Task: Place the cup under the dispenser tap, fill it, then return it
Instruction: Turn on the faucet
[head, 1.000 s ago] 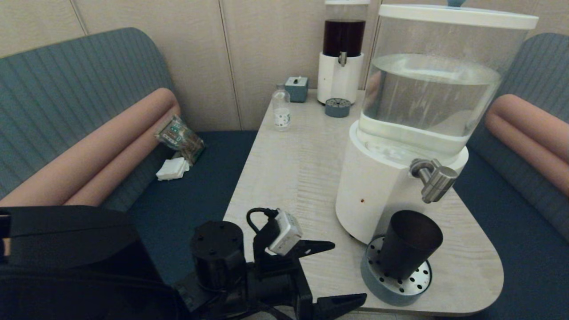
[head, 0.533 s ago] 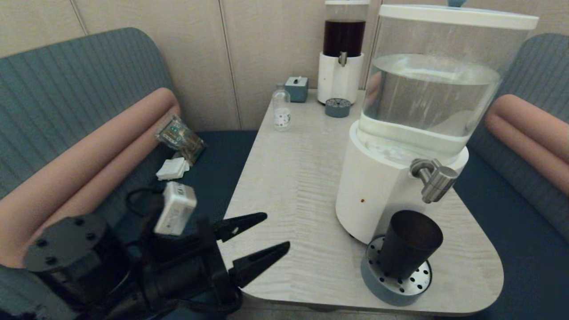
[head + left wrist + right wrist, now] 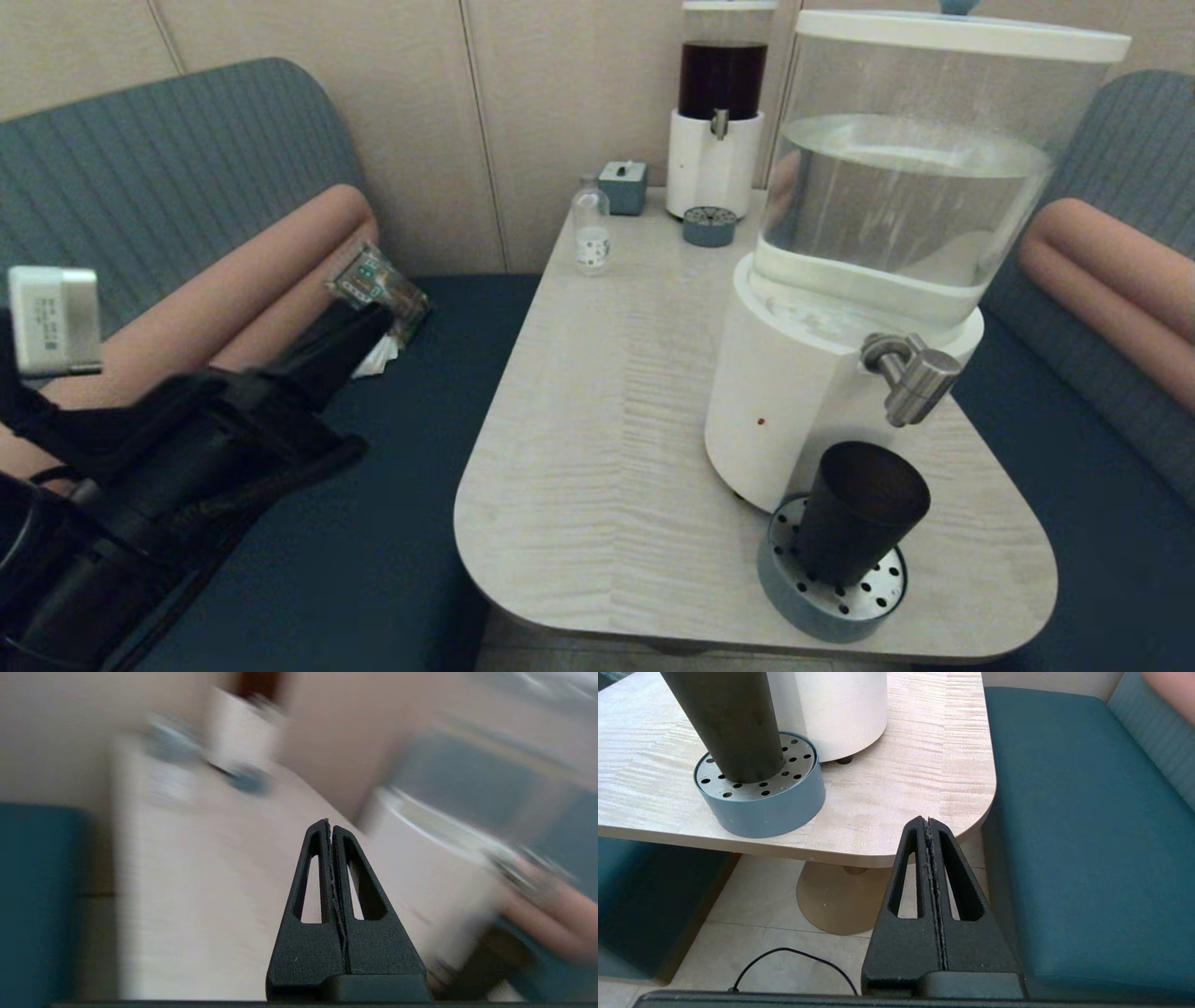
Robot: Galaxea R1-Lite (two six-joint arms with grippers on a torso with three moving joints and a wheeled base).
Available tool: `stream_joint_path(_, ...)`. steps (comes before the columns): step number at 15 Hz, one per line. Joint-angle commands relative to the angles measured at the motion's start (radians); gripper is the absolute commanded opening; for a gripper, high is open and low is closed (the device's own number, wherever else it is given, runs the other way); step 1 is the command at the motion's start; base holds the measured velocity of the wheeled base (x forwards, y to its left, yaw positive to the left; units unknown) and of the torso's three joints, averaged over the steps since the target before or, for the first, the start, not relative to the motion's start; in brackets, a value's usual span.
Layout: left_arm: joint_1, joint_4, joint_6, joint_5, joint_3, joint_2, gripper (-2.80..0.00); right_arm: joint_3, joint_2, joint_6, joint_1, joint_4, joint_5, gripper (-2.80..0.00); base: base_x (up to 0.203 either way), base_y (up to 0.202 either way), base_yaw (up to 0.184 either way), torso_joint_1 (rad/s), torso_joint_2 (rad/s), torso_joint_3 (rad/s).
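Observation:
The dark tapered cup stands upright on a round blue-grey perforated drip tray, just below the brushed-metal dispenser tap of the big white-based dispenser. Nothing holds the cup. My left gripper is shut and empty, raised over the left bench seat well away from the table; its wrist view shows the shut fingertips. My right gripper is shut and empty, low beside the table's front right corner, with the cup and tray ahead of it.
At the back of the table stand a smaller dark-liquid dispenser, its small tray, a clear bottle and a grey-blue box. A snack packet lies on the left bench. A cable runs across the floor.
My left arm has swung from the table's front edge out to the left over the bench, rising, and its fingers have gone from open to shut. The cup has stayed put.

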Motion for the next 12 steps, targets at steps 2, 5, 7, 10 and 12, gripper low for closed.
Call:
stream_joint_path(2,0.222,-0.009,-0.009,0.012,0.029,-0.124,-2.80,0.001,-0.002,0.001,0.000,0.000,0.000,-2.80,0.000,0.000,0.000,0.000,0.00,0.000)
stream_joint_path(5,0.374,-0.009,-0.011,0.016,0.098,-0.283,-2.80,0.002,-0.002,-0.001,0.000,0.000,0.000,-2.80,0.000,0.000,0.000,0.000,0.00,0.000)
stream_joint_path(7,0.419,-0.009,-0.008,0.013,0.138,-0.388,-2.80,0.002,-0.002,0.001,0.000,0.000,0.000,-2.80,0.000,0.000,0.000,0.000,0.00,0.000)
stream_joint_path(10,0.430,0.105,-0.008,-0.022,0.150,-0.558,-2.80,0.000,-0.002,0.000,0.000,0.000,0.000,-2.80,0.000,0.000,0.000,0.000,0.00,0.000)
stream_joint_path(12,0.431,0.292,-0.014,-0.076,0.124,-0.702,-2.80,0.000,-0.003,0.001,0.000,0.000,0.000,-2.80,0.000,0.000,0.000,0.000,0.00,0.000)
